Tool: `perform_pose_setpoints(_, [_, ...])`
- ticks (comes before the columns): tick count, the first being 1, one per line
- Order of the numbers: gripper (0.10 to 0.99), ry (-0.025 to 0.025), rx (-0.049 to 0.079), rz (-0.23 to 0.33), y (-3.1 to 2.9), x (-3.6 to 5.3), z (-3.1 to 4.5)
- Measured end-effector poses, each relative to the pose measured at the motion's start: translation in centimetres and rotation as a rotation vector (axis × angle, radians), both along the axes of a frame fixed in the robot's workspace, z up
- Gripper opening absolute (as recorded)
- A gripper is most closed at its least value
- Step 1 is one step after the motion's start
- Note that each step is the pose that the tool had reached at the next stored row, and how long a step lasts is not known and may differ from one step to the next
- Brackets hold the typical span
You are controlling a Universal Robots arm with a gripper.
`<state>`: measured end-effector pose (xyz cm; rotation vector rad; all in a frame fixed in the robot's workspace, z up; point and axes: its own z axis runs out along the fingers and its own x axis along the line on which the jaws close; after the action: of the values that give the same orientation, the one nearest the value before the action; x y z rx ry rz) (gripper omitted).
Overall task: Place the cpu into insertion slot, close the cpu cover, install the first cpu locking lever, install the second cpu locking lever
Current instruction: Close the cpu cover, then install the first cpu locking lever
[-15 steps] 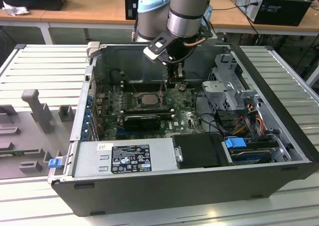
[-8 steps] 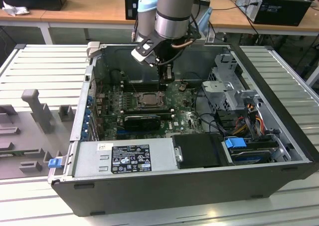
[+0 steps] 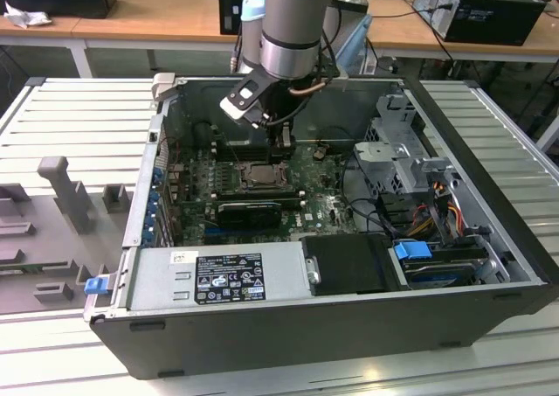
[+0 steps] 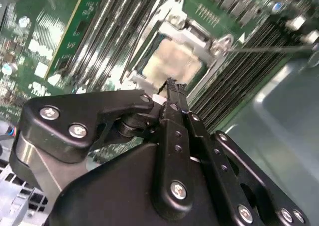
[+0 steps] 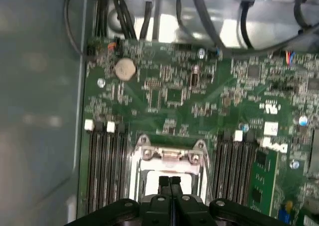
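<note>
The cpu [image 4: 174, 61], a small flat square chip with a pale silvery-grey metal top, is seen lying flat in the insertion slot [image 3: 261, 175], a square socket with a metal frame set in the middle of the green circuit board [image 5: 174, 96]. The cpu cover [image 5: 168, 154], a thin metal hinged frame plate with a square window, appears to be laid down around the chip, whose pale top is shown through the window in both wrist views. A thin bright wire lever [image 4: 269, 49] is seen running out from one corner of the socket; whether it is latched cannot be told. The black gripper [image 4: 172, 86] is held just above the chip, with its two narrow fingers pressed together and nothing clamped between them; contact with the chip cannot be judged. Banks of long narrow black memory slots [image 5: 104, 161] are set on either side of the socket, and a round silver coin battery [image 5: 125, 69] is mounted further along the board, near a bundle of black cables [image 5: 119, 11]. The board is housed in an open dark grey metal computer case [image 3: 349, 326] laid on its side, with a silver labelled power supply box [image 3: 218, 274] along its near wall in the exterior view. The case is rested on a grey ribbed aluminium table [image 3: 79, 107].
</note>
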<state>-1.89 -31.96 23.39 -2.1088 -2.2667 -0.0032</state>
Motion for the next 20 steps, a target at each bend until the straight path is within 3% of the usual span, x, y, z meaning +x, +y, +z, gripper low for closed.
perform_pose_setpoints(2, [0.106,-0.0037,0.000,0.000,0.00,-1.17,-0.04])
perform_pose_setpoints(11, [0.106,-0.0042,0.000,0.000,0.00,-2.13,-0.01])
perform_pose_setpoints(15, [0.106,-0.0043,0.000,0.000,0.00,-2.14,1.16])
perform_pose_setpoints(17, [0.106,-0.0043,0.000,0.000,0.00,-2.14,2.92])
perform_pose_setpoints(20, [0.106,-0.0043,0.000,0.000,0.00,-2.14,4.34])
